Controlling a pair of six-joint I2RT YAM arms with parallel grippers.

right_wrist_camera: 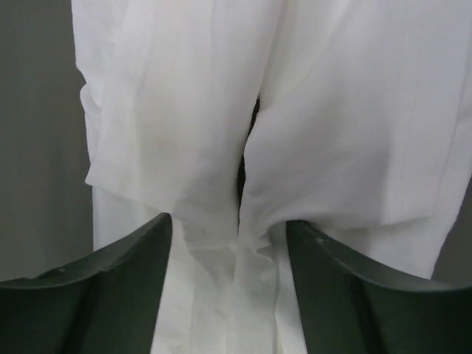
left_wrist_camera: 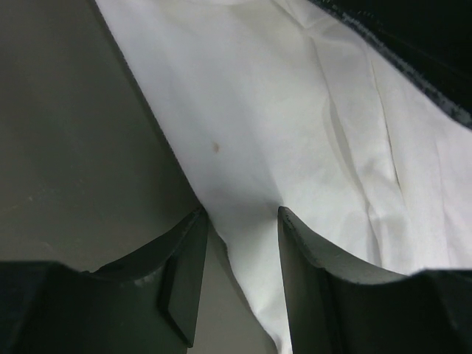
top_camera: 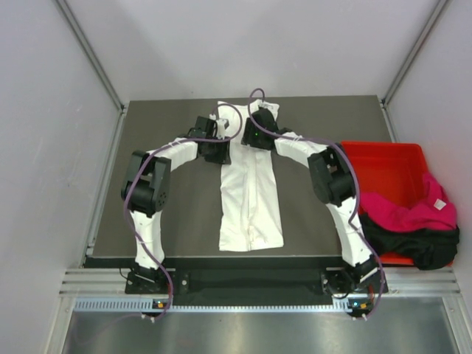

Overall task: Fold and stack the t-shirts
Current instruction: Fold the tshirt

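Observation:
The white t-shirt (top_camera: 251, 195) lies on the dark table (top_camera: 177, 214), folded lengthwise into a narrow strip with both sides turned in. Both grippers are low over its far end. My left gripper (top_camera: 220, 150) is open; in the left wrist view (left_wrist_camera: 242, 251) its jaws straddle the shirt's left edge (left_wrist_camera: 295, 133). My right gripper (top_camera: 255, 137) is open; in the right wrist view (right_wrist_camera: 228, 251) bunched white cloth (right_wrist_camera: 192, 133) lies between its jaws. The magenta-pink t-shirt (top_camera: 413, 210) and the black t-shirt (top_camera: 413, 242) hang over the red bin's near right corner.
The red plastic bin (top_camera: 380, 166) stands at the table's right edge, beside the right arm. Grey walls close in the left, far and right sides. A metal rail runs along the near edge by the arm bases.

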